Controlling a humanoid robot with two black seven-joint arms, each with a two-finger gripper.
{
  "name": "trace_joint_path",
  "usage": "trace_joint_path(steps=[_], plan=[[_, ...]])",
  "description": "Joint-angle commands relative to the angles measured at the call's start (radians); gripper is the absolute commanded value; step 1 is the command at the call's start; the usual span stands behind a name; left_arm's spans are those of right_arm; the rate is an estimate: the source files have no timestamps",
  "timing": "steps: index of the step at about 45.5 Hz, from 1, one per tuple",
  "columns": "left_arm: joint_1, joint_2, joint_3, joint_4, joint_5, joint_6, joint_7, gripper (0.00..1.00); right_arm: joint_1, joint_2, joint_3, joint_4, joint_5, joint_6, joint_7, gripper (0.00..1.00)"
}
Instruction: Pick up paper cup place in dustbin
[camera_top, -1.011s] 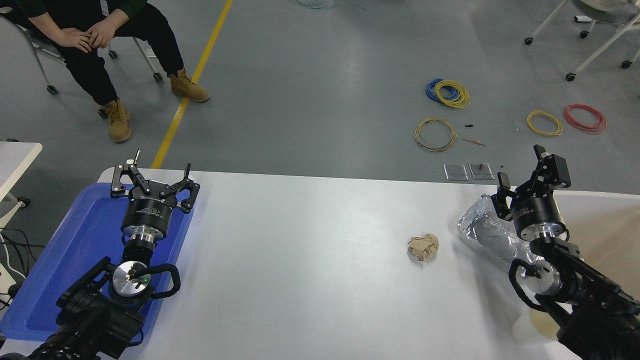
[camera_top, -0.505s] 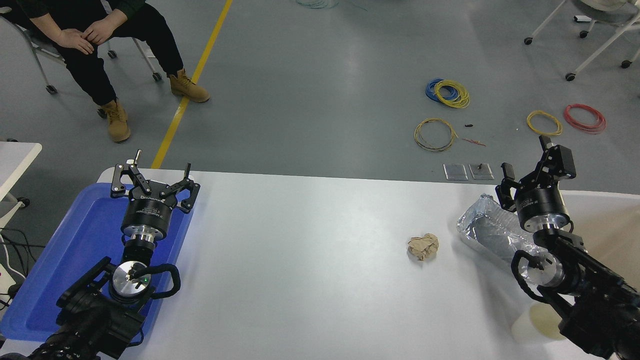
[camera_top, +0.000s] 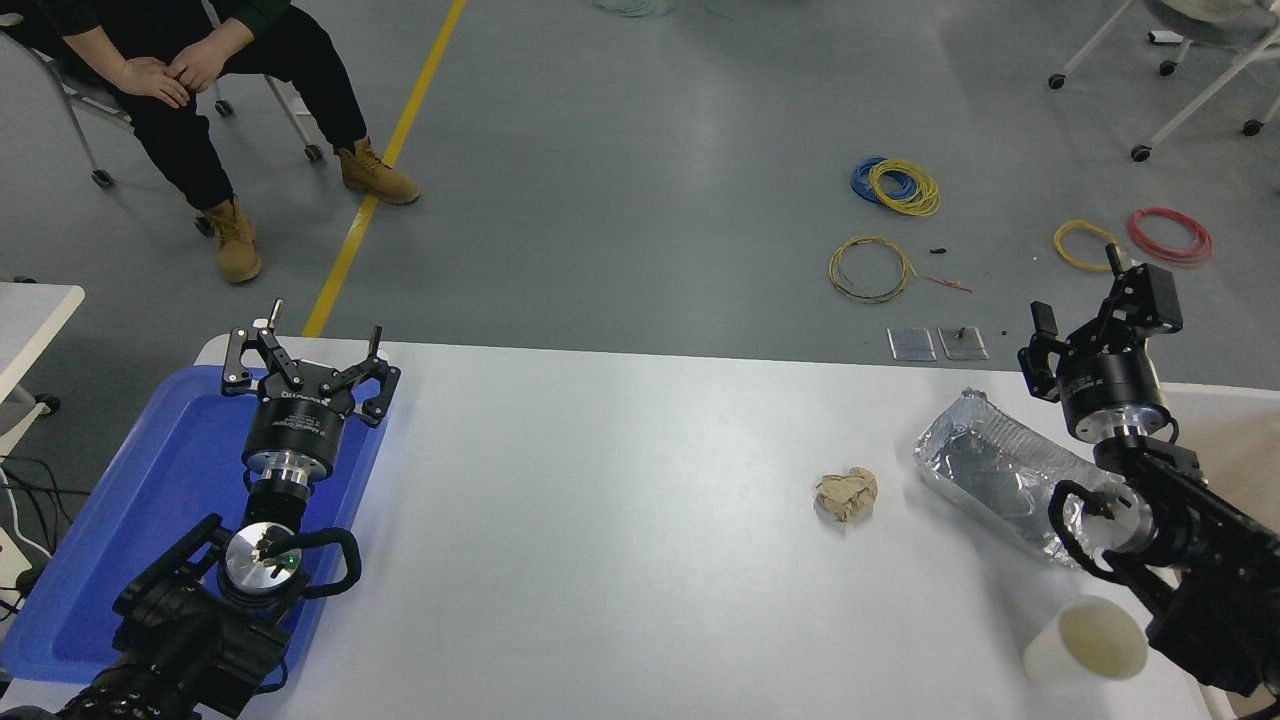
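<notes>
The paper cup is small and white, at the table's front right corner, its cream inside facing the camera. The right arm's black elbow is just to its right. The dustbin shows only in part at the right edge: a white rim and a beige inside, largely behind the right arm. My right gripper is open and empty, raised over the table's far right edge, well beyond the cup. My left gripper is open and empty, parked over the blue tray at the lower left.
A silver foil tray lies between the right gripper and the cup. A crumpled brown paper ball sits left of it. A blue tray is at the table's left end. A person sits at the far left. Wire coils lie on the floor.
My right arm has moved right and away from the camera. This has uncovered the cup and more of the foil tray. The gripper stays open. The left arm has not moved.
</notes>
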Motion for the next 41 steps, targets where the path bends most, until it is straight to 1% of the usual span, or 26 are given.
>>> trace_joint_path(steps=[1,4,8,17,20,26,31,35,41], plan=[[0.000,0.001,0.000,0.000,0.000,0.000,0.002,1.00,0.188,-0.111,-0.368,0.000,0.132,-0.004,-0.036,1.00],[0.000,-0.001,0.000,0.000,0.000,-0.002,0.000,1.00,0.256,-0.129,-0.500,0.000,0.162,-0.020,-0.041,1.00],[0.000,-0.001,0.000,0.000,0.000,-0.002,0.002,1.00,0.329,-0.152,-0.645,0.005,0.166,-0.042,-0.057,1.00],[0.000,-0.001,0.000,0.000,0.000,-0.002,0.002,1.00,0.472,-0.209,-0.935,0.020,0.142,-0.037,-0.160,1.00],[0.000,-0.001,0.000,0.000,0.002,-0.002,0.002,1.00,0.547,-0.217,-1.080,0.026,0.137,-0.031,-0.195,1.00],[0.000,0.001,0.000,0.000,0.000,-0.002,0.002,1.00,0.671,-0.218,-1.323,0.055,0.127,-0.027,-0.215,1.00],[0.000,0.001,0.000,0.000,0.000,-0.002,0.002,1.00,0.759,-0.217,-1.485,0.096,0.090,-0.017,-0.241,1.00],[0.000,0.001,0.000,0.000,0.002,-0.002,0.002,1.00,0.817,-0.217,-1.578,0.133,0.028,-0.001,-0.254,1.00],[0.000,-0.001,0.000,0.000,0.000,-0.002,0.002,1.00,0.921,-0.215,-1.714,0.201,-0.111,0.058,-0.255,1.00]])
